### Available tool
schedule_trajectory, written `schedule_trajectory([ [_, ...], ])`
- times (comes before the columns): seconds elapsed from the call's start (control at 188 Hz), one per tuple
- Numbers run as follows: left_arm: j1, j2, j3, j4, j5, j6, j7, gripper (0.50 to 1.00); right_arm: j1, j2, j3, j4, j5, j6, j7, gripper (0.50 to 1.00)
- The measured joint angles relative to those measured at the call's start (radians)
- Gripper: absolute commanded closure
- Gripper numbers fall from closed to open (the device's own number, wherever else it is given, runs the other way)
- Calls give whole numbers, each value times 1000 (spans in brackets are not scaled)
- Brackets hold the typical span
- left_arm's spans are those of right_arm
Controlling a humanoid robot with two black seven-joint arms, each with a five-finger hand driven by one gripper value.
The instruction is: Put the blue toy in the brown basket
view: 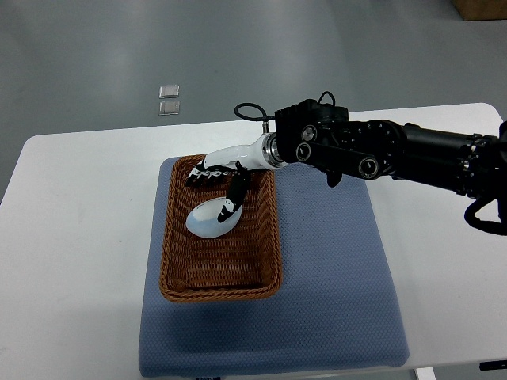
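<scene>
One hand (215, 176) over basket (178, 269), toy (212, 218) inside

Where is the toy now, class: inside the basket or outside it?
Inside. The pale blue toy lies on the woven floor of the brown basket, within its rim, with the right robot hand above it.

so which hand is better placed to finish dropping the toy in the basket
Right. The right hand already hangs over the brown basket, fingers touching the pale toy lying inside. No left arm is visible.
</scene>
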Motion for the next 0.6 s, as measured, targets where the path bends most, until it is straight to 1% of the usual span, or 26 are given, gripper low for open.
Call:
schedule_trajectory([
  [0.17, 0, 0, 0, 0, 0, 0, 0, 500, 4, -3, 139, 0, 0, 9, 8, 593],
  [0.281, 0, 0, 0, 1, 0, 0, 0, 500, -34, -65, 274, 1, 2, 9, 25, 593],
  [0.393, 0, 0, 0, 0, 0, 0, 0, 500, -127, -156, 439, 0, 45, 7, 38, 593],
  [0.473, 0, 0, -1, 0, 0, 0, 0, 500, -211, -212, 581, 0, 122, 6, 48, 593],
  [0.6, 0, 0, -3, 0, 0, 0, 0, 500, -354, -249, 802, -2, 280, 7, 62, 593],
])
